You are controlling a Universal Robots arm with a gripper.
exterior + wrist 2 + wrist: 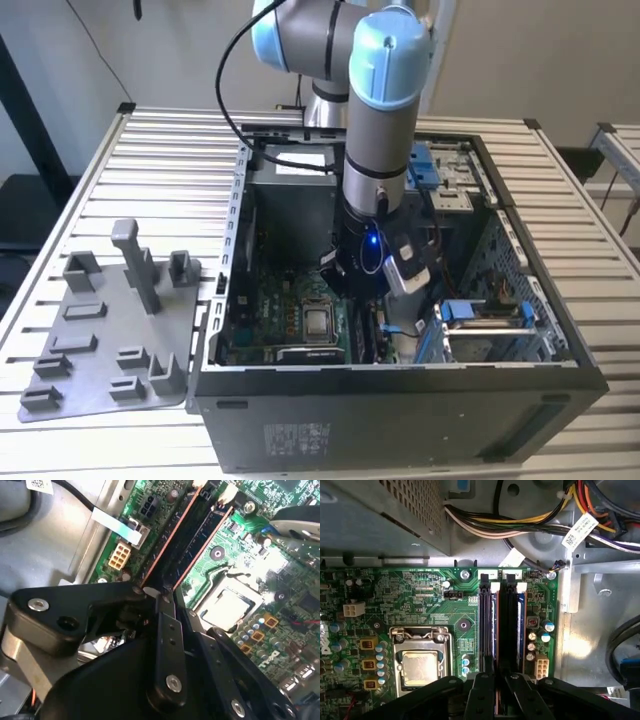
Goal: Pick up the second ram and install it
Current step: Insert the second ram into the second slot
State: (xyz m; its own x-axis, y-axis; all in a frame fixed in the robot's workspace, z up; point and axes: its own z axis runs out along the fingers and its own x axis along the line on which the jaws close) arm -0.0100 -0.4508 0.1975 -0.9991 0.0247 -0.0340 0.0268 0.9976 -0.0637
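My gripper reaches down inside the open computer case, low over the green motherboard. In both wrist views its black fingers straddle one end of the second ram, a thin dark stick with a copper edge. It stands upright in the second memory slot from the processor socket. In the second wrist view the same ram runs straight away from the gripper. Another stick stands in the neighbouring slot, partly hidden under one finger.
Bundled power cables and the metal power supply box lie just beyond the slots. A blue drive cage sits at the exterior view's right inside the case. A grey parts fixture rests on the slatted table outside.
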